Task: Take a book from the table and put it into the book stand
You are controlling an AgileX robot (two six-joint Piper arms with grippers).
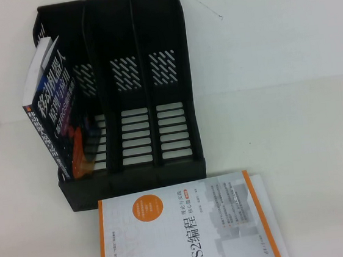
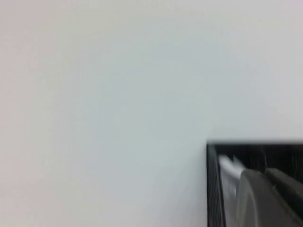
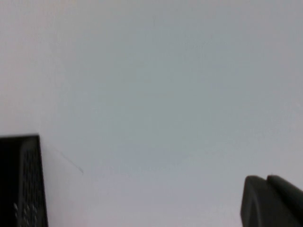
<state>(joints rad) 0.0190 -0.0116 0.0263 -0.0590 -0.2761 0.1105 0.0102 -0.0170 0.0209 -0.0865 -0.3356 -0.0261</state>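
Book (image 1: 188, 231) lies flat, glossy, before slatted book stand (image 1: 119, 97); left pincer (image 2: 265, 198), right pincer (image 3: 272, 201) shut and empty.

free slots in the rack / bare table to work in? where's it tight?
Book stand: middle and right slots are empty; the left slot holds a leaning dark blue book. Bare table lies right of the stand and left of it, toward the near edge. Crowded: the ROS2 book lies right against the stand's front lip. Neither the left gripper nor the right gripper appears in the high view.
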